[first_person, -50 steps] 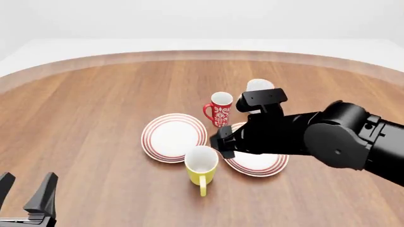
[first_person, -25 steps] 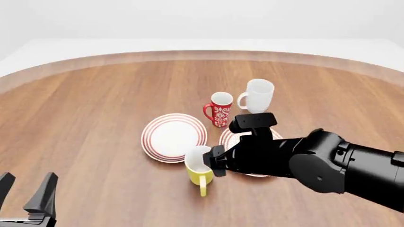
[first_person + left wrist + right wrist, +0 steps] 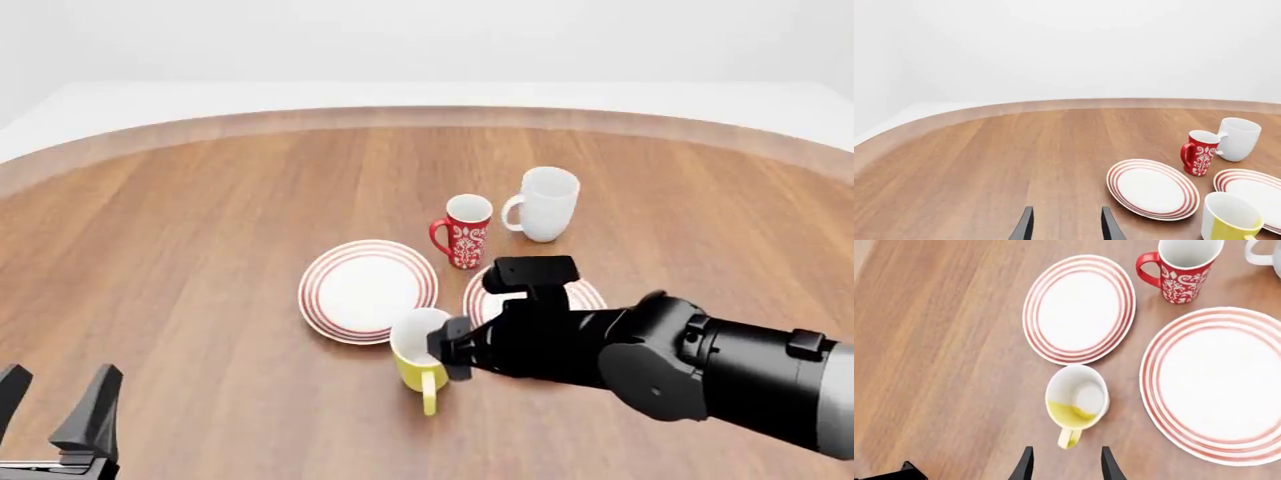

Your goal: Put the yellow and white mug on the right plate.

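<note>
Since a second ago the right arm has dropped and slid toward the near edge of the brown wooden desk [image 3: 200, 230], uncovering the larger all-white mug [image 3: 546, 204] and much of the right plate [image 3: 582, 296], a round white plate with thin red rings. The right claw [image 3: 453, 349] now hangs just over the glossy yellow and white mug [image 3: 423, 352]; its fingers [image 3: 1025, 466] are spread, though from the front the arm's body hides how close they sit to the rim.

The mug stands upright on the desk, mouth up, its long axis vertical, between the two plates and nearer the near edge, with its loop handle pointing toward that edge. Beyond it stand the left ringed plate [image 3: 367, 289] and the red patterned mug [image 3: 465, 231].

The left claw [image 3: 56, 414] rests spread at the near left corner.
</note>
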